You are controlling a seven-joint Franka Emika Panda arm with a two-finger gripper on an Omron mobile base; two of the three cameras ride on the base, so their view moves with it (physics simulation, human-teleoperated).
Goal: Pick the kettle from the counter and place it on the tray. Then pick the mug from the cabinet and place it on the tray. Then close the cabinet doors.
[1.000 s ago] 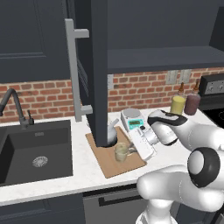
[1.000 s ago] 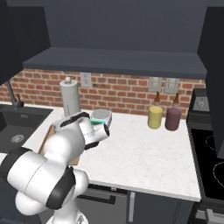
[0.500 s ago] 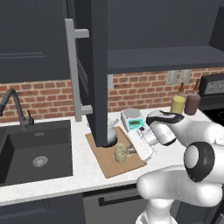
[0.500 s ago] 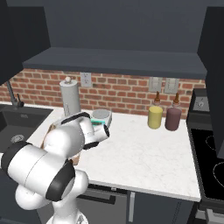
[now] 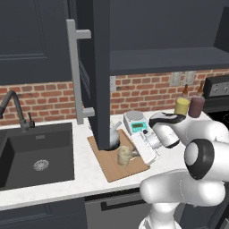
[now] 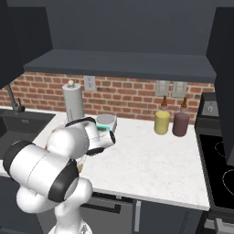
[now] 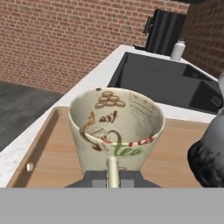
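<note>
Cabinet door [image 5: 89, 71], upper left of left base frame, open, yet to be shut. Tray [image 7: 52, 153] on tabletop [image 5: 85, 172], centre frame, carrying kettle [image 7: 210, 148] already. Mug [image 7: 116, 127] upright on tray, handle pinched in narrow tool [image 7: 113, 177]; release apparently pending.

Small beige speckled mug [image 7: 114, 127] w/ "tea" lettering, upright on flat light-brown wooden tray [image 5: 117, 167], near its front edge. Squat mottled dark-grey kettle [image 7: 209, 153] just beside mug, on tray's back part. Tray lies on white marbled counter [image 5: 67, 183], just beside black sink. Dark charcoal cabinet door [image 5: 99, 71] w/ grey bar handle stands open.
</note>
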